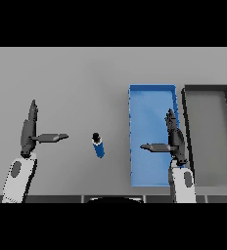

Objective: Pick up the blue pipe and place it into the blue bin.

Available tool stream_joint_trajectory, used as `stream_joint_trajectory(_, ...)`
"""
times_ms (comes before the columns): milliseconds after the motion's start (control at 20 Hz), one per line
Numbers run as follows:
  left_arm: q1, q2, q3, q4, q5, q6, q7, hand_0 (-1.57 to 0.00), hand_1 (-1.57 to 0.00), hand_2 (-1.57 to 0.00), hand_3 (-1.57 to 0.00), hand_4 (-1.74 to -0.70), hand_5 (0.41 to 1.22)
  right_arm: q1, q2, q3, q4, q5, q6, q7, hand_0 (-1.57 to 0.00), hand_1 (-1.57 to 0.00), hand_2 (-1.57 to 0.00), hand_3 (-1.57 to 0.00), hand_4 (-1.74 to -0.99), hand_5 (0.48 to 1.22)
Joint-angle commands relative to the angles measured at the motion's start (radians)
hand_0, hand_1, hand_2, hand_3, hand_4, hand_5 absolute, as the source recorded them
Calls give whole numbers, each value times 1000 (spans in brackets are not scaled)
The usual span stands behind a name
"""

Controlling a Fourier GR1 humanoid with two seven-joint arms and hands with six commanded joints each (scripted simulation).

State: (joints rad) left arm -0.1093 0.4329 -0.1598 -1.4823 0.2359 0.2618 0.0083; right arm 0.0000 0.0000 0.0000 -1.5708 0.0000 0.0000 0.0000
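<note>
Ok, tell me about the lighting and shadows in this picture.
Head view: flat, even light with no glare; the blue pipe casts no clear shadow on the table; the blue bin's far and right inner walls look darker than its floor; both the left hand and right hand look uniformly dark.

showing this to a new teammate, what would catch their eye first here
The bright blue rectangular bin right of centre stands out most on the grey table, with a dark-rimmed grey bin beside it on its right. Next comes the small blue pipe with a black tip, lying apart between the left hand and right hand, both with straight fingers.
</note>
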Motion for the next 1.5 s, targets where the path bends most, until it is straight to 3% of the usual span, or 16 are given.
stream_joint_trajectory(0, 0, -1, 0, -1, 0, 1, -5, 1, 1, 1, 1, -966, 593, 1, 0, 0, 0, -1, 0, 0, 1, 1, 1, 1, -1205, 629)
stream_joint_trajectory(250, 5, 0, -3, -9, -3, 3, -4, 1, 1, 1, 1, -966, 593, 7, -1, 4, -3, 2, 4, -6, 1, 1, 1, 1, -1205, 629)
stream_joint_trajectory(300, 38, 63, -28, -7, -13, -97, -74, 1, 1, 1, 1, -966, 593, 39, -70, 25, -41, 76, 8, -85, 1, 1, 1, 1, -1205, 629)
stream_joint_trajectory(400, 60, 133, -47, 7, -20, -203, -135, 1, 1, 1, 1, -960, 590, 98, -122, 65, -92, 155, 16, -142, 1, 1, 1, 1, -1197, 627)
stream_joint_trajectory(750, 89, 198, -77, -42, 14, -345, -196, 1, 1, 1, 1, -976, 584, 119, -145, 87, -148, 174, 34, -98, 1, 1, 1, 1, -1192, 621)
stream_joint_trajectory(900, 128, 234, -123, -90, 2, -408, -178, 1, 1, 1, 1, -1026, 549, 118, -158, 84, -140, 173, 43, -113, 1, 1, 1, 1, -1179, 616)
stream_joint_trajectory(1000, 129, 219, -168, -117, -12, -437, -167, 1, 1, 1, 1, -1071, 522, 96, -156, 82, -128, 174, 40, -89, 1, 1, 1, 1, -1174, 616)
stream_joint_trajectory(1100, 128, 202, -221, -155, -27, -457, -111, 1, 1, 1, 1, -1113, 497, 102, -159, 84, -136, 183, 36, -97, 1, 1, 1, 1, -1164, 617)
stream_joint_trajectory(1200, 130, 187, -258, -170, -59, -460, -99, 1, 1, 1, 1, -1132, 475, 123, -153, 87, -152, 177, 39, -106, 1, 1, 1, 1, -1182, 618)
stream_joint_trajectory(1450, 85, 81, -338, -147, -115, -444, -43, 1, 1, 1, 1, -1146, 451, 120, -150, 88, -152, 172, 44, -90, 1, 1, 1, 1, -1213, 625)
